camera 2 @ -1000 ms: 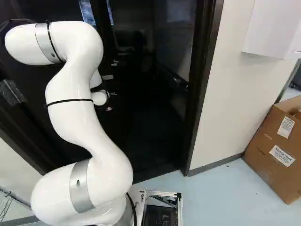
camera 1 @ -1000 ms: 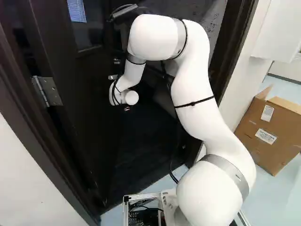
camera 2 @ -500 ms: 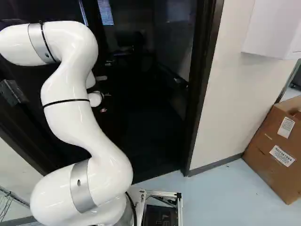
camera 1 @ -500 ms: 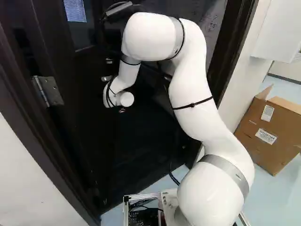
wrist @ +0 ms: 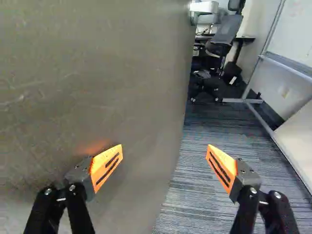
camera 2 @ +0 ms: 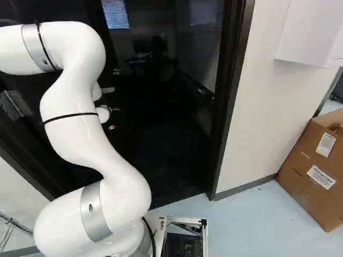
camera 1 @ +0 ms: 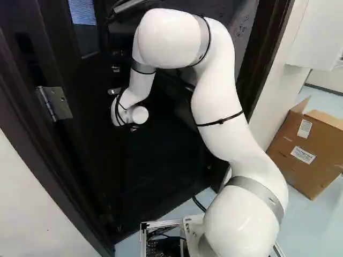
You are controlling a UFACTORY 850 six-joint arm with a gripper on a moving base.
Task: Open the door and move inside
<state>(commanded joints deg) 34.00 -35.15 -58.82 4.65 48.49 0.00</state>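
Observation:
The dark door [camera 1: 94, 155] stands partly open, swung inward on its hinge [camera 1: 54, 103]; its silver handle [camera 1: 114, 91] shows just above my wrist. Of my gripper [camera 2: 112, 127], only a small reddish bit shows beyond the wrist in the right base view. In the wrist view the gripper [wrist: 165, 152] is open, with nothing gripped. One finger is over the door's broad face [wrist: 107, 73], and the other is out past its free edge, over the carpet. Whether a finger touches the door cannot be told. The handle [wrist: 204, 7] sticks out by that edge, ahead of the gripper.
The dark door frame [camera 2: 228, 107] borders the doorway on its right, with a pale wall [camera 2: 268, 101] beside it. A cardboard box [camera 2: 316, 171] stands farther right. Inside are a chair [wrist: 225, 36], a desk, carpet [wrist: 209, 141] and a framed white board [wrist: 292, 87] along one side.
The wrist has shifted left in both base views. The door and its handle have swung the same way, further inward, showing more of the room. The base has not moved.

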